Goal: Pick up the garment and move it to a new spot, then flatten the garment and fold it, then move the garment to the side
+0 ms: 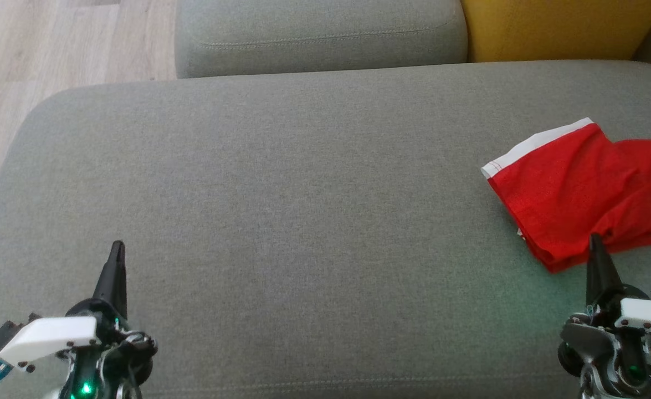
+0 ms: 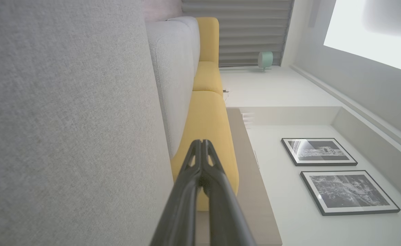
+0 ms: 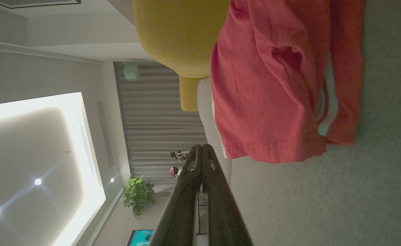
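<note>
Operator: Location of the garment?
Technician: The red garment [image 1: 580, 194], with a white waistband along its far-left edge, lies rumpled at the right end of the grey seat cushion [image 1: 303, 183], partly folded over itself. A yellow cushion [image 1: 558, 27] stands behind it, and wooden floor [image 1: 54, 44] shows at the far left
Operator: State of each pincer?
Technician: Left pincer [image 1: 117, 245]: fingers pressed together, nothing between them, positioned at the near left over bare seat cushion, well apart from the garment. Right pincer [image 1: 595, 238]: fingers likewise together and empty, tip at the garment's near hem. In the right wrist view the hem lies just beside the fingertips, not between them; contact with the cloth cannot be confirmed
</note>
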You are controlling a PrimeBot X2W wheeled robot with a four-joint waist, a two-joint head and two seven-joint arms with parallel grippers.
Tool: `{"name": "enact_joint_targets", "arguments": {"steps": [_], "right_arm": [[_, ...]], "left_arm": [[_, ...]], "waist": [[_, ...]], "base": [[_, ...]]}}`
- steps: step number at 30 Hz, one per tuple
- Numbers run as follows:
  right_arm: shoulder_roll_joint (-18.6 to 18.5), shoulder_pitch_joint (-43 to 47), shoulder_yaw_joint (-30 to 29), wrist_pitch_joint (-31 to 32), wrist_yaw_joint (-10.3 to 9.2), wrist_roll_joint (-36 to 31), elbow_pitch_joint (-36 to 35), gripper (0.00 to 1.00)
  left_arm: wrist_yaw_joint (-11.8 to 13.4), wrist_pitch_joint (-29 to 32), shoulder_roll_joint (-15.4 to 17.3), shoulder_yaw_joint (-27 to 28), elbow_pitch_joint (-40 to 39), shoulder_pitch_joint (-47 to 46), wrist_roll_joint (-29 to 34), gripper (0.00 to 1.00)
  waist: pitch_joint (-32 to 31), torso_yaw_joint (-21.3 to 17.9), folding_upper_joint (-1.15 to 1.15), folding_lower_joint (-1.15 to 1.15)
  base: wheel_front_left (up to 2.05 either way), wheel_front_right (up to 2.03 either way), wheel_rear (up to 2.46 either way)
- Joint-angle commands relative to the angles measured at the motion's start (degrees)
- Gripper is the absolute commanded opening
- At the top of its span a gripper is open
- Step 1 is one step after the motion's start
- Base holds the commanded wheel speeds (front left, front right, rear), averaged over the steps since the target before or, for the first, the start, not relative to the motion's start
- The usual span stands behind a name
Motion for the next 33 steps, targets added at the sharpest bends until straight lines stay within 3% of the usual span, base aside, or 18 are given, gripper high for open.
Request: {"name": "enact_joint_targets", "arguments": {"steps": [1,33], "right_arm": [[-0.4,-3.0,1.0,0.4,-0.04,1.5,-1.6,0.0],[-0.4,-3.0,1.0,0.3,-0.04,1.5,-1.6,0.0]], "left_arm": [[-0.5,0.5,0.2,2.5,-1.5,-3.2,-1.2,0.0],[-0.5,0.8,-0.1,2.9,-1.4,-3.3,-0.9,0.0]], "waist": [[0.0,0.0,0.0,0.0],[0.0,0.0,0.0,0.0]], "base": [[0.0,0.0,0.0],[0.0,0.0,0.0]]}}
